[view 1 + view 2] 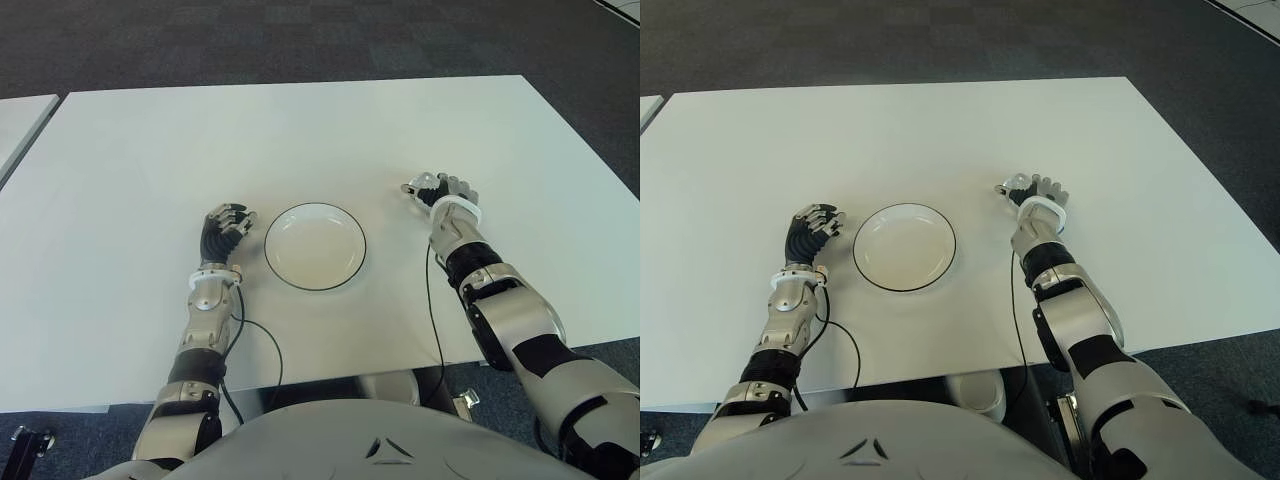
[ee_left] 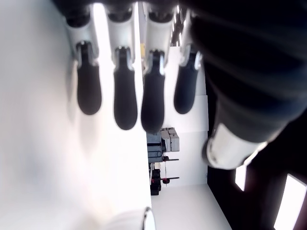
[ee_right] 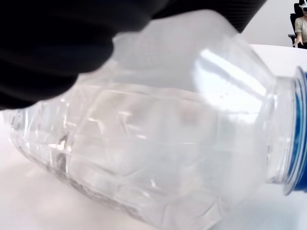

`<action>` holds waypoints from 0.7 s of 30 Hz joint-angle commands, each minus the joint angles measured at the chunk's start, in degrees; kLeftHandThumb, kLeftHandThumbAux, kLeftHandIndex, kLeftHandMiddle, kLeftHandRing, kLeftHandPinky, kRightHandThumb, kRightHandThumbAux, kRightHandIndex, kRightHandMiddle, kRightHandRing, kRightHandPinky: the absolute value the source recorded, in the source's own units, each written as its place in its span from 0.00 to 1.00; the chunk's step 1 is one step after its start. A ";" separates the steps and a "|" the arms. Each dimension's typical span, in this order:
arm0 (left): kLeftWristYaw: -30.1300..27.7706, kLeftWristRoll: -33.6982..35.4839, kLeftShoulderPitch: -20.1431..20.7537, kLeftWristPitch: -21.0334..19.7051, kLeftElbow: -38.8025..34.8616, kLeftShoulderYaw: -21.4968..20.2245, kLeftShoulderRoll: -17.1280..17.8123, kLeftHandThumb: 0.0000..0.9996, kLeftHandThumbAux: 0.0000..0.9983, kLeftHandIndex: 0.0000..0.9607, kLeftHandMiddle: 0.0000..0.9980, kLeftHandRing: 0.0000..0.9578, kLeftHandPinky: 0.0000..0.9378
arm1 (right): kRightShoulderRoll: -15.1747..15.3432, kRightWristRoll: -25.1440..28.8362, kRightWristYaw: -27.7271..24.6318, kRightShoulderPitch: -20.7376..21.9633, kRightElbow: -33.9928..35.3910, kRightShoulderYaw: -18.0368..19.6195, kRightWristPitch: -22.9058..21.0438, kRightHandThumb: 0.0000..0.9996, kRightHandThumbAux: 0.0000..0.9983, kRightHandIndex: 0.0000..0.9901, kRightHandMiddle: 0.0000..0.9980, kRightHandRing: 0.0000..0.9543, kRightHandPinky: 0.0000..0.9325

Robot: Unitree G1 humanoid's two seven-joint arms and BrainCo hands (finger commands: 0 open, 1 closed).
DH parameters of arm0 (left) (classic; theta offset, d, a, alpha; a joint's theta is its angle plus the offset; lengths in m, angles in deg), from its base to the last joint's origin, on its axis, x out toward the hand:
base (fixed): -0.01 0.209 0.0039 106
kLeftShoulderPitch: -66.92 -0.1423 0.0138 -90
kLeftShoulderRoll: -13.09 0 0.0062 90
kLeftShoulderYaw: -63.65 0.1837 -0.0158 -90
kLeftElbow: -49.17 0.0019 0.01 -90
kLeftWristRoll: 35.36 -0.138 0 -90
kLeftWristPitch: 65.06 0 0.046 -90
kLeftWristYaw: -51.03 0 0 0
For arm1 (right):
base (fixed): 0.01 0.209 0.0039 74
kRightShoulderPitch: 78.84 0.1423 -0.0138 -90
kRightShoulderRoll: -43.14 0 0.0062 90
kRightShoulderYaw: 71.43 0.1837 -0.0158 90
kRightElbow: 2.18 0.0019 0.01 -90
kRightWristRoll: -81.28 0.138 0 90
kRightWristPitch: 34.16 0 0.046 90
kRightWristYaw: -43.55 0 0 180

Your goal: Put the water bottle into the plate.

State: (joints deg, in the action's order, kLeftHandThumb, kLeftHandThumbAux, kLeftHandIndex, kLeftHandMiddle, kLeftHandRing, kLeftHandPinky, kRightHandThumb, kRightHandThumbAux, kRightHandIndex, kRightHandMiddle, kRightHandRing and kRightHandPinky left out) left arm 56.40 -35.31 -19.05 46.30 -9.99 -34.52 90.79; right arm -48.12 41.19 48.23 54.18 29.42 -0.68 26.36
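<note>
Water bottle (image 3: 158,143): clear plastic with a blue cap end, lying on its side; it fills the right wrist view. In the eye views only a small clear part shows at the right hand, on the white table (image 1: 300,130) to the right of the plate and apart from it.
Right hand (image 1: 437,190): fingers spread open at the bottle, a dark palm covering its upper side. The grasp has yet to close round the body, presumably so that the bottle can be lifted as it lies.
Plate (image 1: 345,225): white with a dark rim, nothing in it, between the two hands. It lies within short reach of the right hand, so a sideways carry toward the robot's left should suffice.
Left hand (image 1: 226,224): just beside the plate on its left side, fingers extended and loosely bent, holding nothing; idle.
Step in hand: bottle not yet grasped, transfer not yet made.
Risk: the smooth, rounded bottle may roll on the shallow plate once released.
</note>
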 commanded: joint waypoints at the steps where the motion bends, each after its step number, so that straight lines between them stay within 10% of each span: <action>1: -0.13 0.65 -0.52 -1.47 -0.28 -0.42 0.06 0.71 0.72 0.45 0.54 0.56 0.56 | -0.90 1.47 -3.95 -1.78 -1.93 -1.52 -1.52 0.46 0.28 0.00 0.00 0.00 0.05; 6: -0.02 0.74 -0.45 -1.38 -0.23 -0.66 -0.02 0.71 0.72 0.45 0.55 0.56 0.57 | -0.79 1.18 -6.11 -1.34 -2.02 -2.91 -2.62 0.43 0.34 0.00 0.00 0.00 0.09; 10: 0.63 0.29 -0.61 -0.97 -0.50 -0.68 -0.10 0.71 0.72 0.45 0.54 0.56 0.56 | -0.42 0.66 -7.73 -1.06 -2.10 -4.45 -2.28 0.44 0.40 0.27 0.10 0.06 0.17; 21: 0.38 0.25 -0.93 -0.65 -1.12 -0.55 -0.07 0.71 0.72 0.45 0.54 0.56 0.56 | 1.04 0.94 -9.18 -2.03 -0.22 -6.54 -0.60 0.46 0.46 0.45 0.22 0.18 0.26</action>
State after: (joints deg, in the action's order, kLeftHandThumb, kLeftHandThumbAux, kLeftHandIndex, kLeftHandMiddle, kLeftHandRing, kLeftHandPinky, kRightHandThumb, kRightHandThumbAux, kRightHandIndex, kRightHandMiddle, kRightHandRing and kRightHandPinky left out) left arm 56.57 -35.29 -19.38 45.79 -10.76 -34.85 90.79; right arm -46.19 40.83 41.85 55.39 30.07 -6.54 25.27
